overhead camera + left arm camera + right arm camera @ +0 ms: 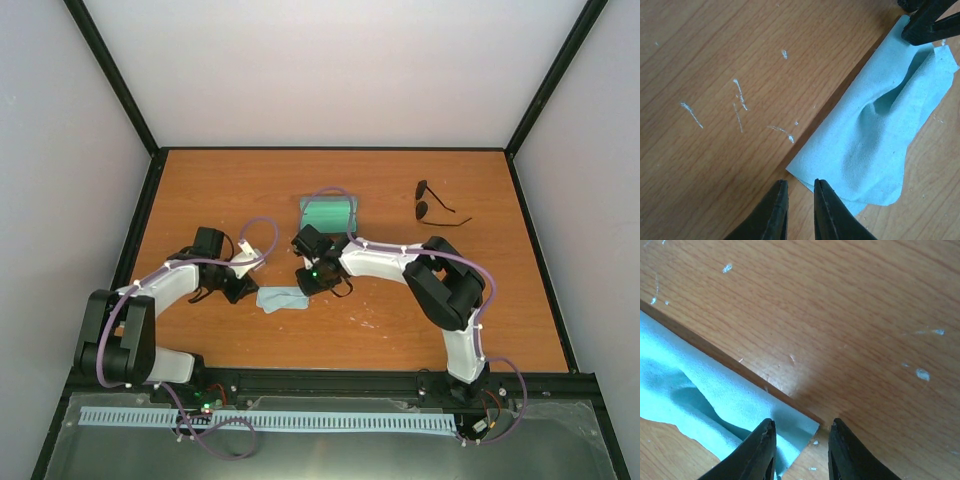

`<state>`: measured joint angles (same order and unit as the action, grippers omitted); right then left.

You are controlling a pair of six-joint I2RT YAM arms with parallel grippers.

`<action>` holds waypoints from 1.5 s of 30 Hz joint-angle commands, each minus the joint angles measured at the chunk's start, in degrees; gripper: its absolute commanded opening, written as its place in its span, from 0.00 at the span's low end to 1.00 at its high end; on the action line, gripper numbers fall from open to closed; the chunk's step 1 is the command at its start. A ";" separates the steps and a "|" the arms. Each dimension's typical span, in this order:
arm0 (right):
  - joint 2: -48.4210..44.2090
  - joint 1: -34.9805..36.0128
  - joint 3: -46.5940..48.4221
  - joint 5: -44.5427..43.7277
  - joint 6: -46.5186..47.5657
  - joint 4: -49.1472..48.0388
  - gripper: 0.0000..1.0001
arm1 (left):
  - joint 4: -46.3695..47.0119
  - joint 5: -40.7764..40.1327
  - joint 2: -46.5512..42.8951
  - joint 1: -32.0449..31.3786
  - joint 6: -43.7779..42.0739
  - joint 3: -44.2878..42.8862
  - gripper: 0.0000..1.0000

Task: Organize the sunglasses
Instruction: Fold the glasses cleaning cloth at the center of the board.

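Observation:
The sunglasses (435,205), thin black frame with dark lenses, lie unfolded at the back right of the table, far from both grippers. The open case (328,213) with green inside lies at the back centre. The light-blue cloth (282,298) lies rumpled between the grippers. My left gripper (250,292) is at its left edge; in the left wrist view (800,186) its jaws stand slightly apart, empty, by a cloth (880,135) corner. My right gripper (306,289) is open, its jaws (801,426) astride the opposite cloth (700,390) corner without closing on it.
The right gripper's black fingers (930,22) show at the top right of the left wrist view. Black frame posts and white walls enclose the wooden table (200,190). A metal rail (330,385) runs along the near edge.

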<state>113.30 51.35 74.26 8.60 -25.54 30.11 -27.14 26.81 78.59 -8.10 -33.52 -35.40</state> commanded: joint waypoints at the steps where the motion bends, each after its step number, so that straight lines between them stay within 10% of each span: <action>1: 1.80 -0.46 0.45 0.52 -1.50 0.75 0.31 | 0.91 1.15 0.10 0.36 -0.23 -1.38 0.17; 26: 1.23 -1.56 0.39 0.63 -2.73 1.22 0.31 | 0.48 2.75 5.93 0.36 -3.40 -3.67 0.36; 45: -0.79 -1.81 -0.69 -4.03 -3.49 1.94 0.32 | 0.33 3.84 7.21 -1.00 -4.10 -3.75 0.01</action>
<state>113.40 49.95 74.32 9.17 -27.99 29.78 -26.98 30.63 86.67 -8.91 -36.14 -37.89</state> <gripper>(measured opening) 0.316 0.015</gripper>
